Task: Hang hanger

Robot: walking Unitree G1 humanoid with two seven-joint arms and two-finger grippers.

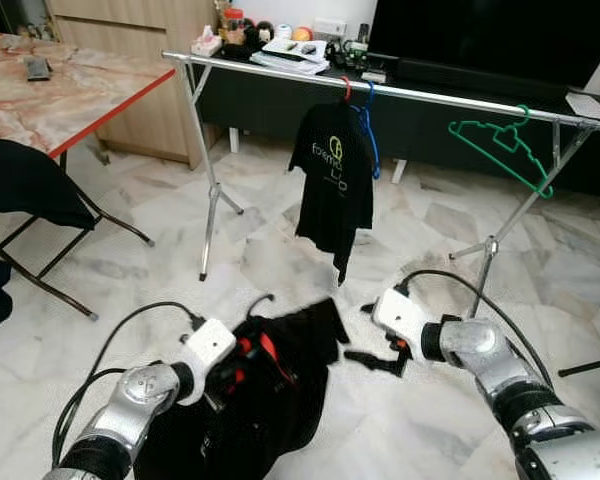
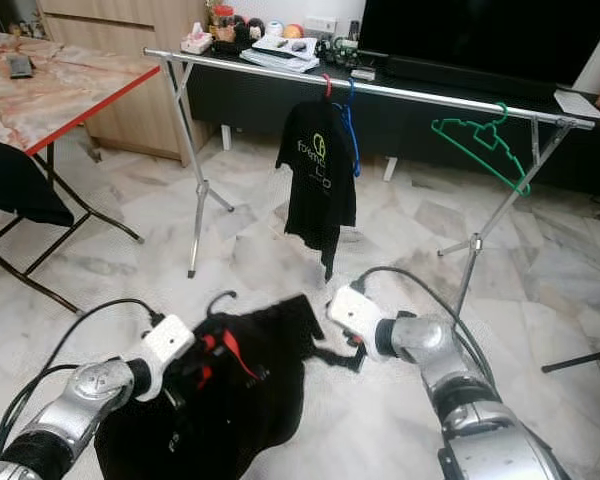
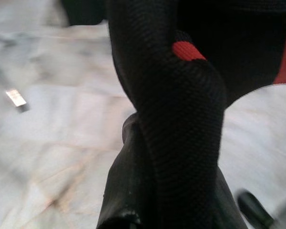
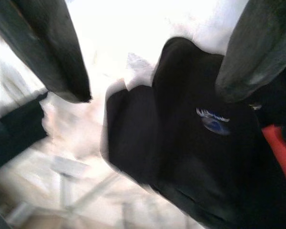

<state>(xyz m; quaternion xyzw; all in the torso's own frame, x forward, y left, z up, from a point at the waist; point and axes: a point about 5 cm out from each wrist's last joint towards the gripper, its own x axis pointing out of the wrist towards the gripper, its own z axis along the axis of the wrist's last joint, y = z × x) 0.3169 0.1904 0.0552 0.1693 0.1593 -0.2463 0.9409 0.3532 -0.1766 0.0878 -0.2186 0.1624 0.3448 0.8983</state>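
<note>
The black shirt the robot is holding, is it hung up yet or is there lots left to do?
Not yet. Already done: one black T-shirt hangs on the rail, beside an empty green hanger. In hand: the left gripper holds the dark garment on its hanger, low over the floor; the right gripper is open beside the cloth. Left to do: lift it and hook it on the rail.

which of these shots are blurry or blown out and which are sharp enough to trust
Left eye view: mostly sharp, the rail and green hanger crisp; slight blur on the black garment by the left gripper. Right eye view: similar. Left wrist view: fabric weave sharp up close, floor behind soft. Right wrist view: motion-blurred, floor overexposed to white, and the right gripper's fingers look smeared.
</note>
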